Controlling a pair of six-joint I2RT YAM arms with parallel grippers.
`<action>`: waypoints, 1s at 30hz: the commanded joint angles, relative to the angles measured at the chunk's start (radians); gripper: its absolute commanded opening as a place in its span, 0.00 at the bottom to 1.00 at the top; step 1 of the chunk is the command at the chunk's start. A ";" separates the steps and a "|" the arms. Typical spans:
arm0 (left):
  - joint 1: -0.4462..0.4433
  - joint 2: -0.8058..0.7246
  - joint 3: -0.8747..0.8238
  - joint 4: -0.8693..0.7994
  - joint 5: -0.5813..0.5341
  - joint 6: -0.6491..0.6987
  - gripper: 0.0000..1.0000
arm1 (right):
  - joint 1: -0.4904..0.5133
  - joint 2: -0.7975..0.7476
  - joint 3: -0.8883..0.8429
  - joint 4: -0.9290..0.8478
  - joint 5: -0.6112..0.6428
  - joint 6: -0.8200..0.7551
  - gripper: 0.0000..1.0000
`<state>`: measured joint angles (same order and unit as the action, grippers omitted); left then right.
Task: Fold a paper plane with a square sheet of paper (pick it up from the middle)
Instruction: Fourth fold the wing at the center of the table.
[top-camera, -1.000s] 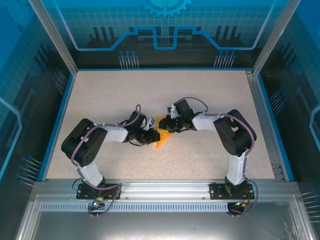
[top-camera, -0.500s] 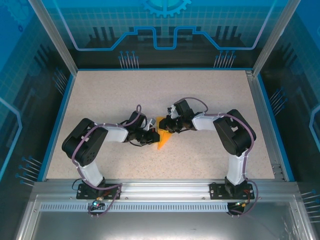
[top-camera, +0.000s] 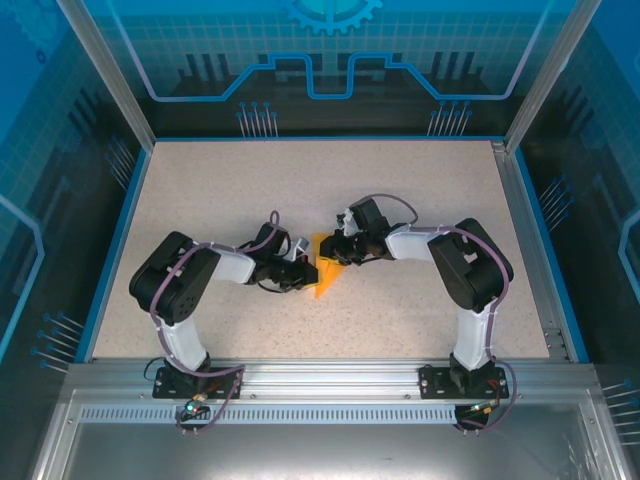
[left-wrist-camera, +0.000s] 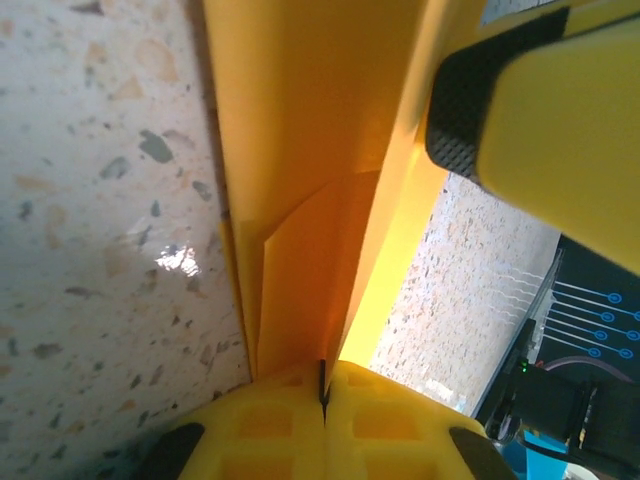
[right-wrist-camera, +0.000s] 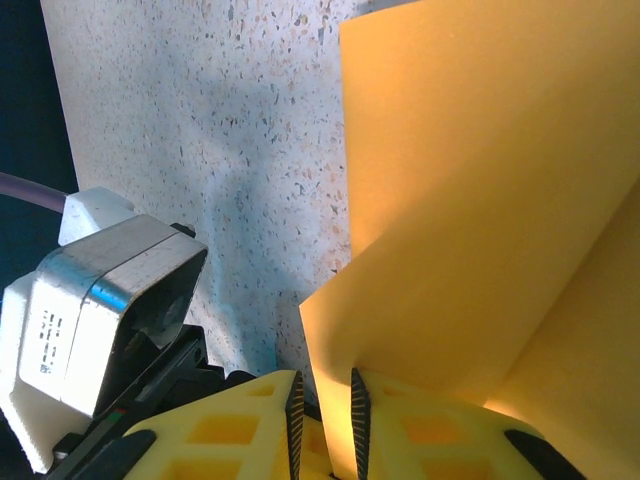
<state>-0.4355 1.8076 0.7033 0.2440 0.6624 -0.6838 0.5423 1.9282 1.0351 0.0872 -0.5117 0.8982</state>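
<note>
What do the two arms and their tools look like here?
The left arm and right arm have black joint housings, white links and purplish cables looping alongside. The left tool and right tool have yellow fingers with square recesses; the black pads are ridged.

Left tool — seemingly pinching paper (top-camera: 322, 284); right tool — part open around the paper's edge.

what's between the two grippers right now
The folded orange paper. In the top external view it bridges the gap between the left gripper and the right gripper, and only the left one pinches it.
</note>
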 joint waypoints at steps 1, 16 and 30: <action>0.014 0.028 -0.028 0.009 0.020 -0.036 0.00 | -0.013 -0.023 0.002 -0.012 0.015 0.001 0.23; 0.021 0.035 -0.027 0.000 0.022 -0.053 0.00 | -0.012 -0.061 -0.008 0.021 -0.020 -0.005 0.23; 0.025 0.030 -0.031 -0.018 0.017 -0.048 0.00 | 0.007 0.036 0.043 0.026 -0.021 0.006 0.22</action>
<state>-0.4244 1.8172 0.6975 0.2684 0.6868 -0.7319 0.5491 1.9442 1.0496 0.1059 -0.5274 0.9016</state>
